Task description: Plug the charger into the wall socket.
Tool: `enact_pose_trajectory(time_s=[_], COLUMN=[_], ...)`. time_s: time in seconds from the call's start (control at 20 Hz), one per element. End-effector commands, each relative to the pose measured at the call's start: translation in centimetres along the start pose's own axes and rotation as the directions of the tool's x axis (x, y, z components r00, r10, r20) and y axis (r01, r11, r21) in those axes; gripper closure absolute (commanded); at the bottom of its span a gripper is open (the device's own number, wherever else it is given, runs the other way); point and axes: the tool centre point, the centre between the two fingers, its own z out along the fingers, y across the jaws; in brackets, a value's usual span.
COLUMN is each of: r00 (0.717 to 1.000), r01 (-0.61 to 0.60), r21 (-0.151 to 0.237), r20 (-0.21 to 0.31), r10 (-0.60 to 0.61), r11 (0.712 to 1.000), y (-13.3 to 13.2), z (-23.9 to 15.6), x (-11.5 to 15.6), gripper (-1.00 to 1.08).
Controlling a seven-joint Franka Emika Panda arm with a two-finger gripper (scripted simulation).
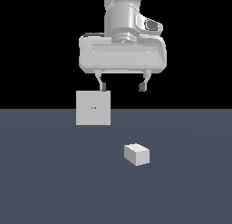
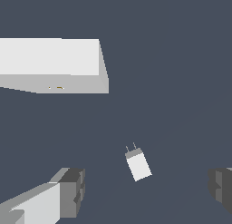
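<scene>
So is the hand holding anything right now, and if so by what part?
Nothing is held. The hand hangs open above the floor, fingers spread wide, while the charger lies free on the floor below, apart from the wall socket.

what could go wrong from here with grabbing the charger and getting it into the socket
1. The charger lies skewed on the floor relative to the open gripper, so the fingers may close across its corners and twist it.
2. Its two thin prongs are small; any tilt in the grasp could make them miss the tiny orange holes of the wall socket.
3. The gripper hangs close above the socket, so the descent could clip the panel.
</scene>
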Motion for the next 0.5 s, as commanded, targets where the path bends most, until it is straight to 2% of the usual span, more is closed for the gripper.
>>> enact_pose_trajectory(time_s=[0.0,0.45], r00=[1.0,0.987], r01=[0.018,0.125], r21=[0.002,0.01], r20=[-0.015,-0.101], r10=[-0.018,-0.123], r11=[1.0,0.992], y=[0.1,0.4], z=[0.4,2.6], x=[-0.4,-2.2], gripper=[-0.92,-0.92])
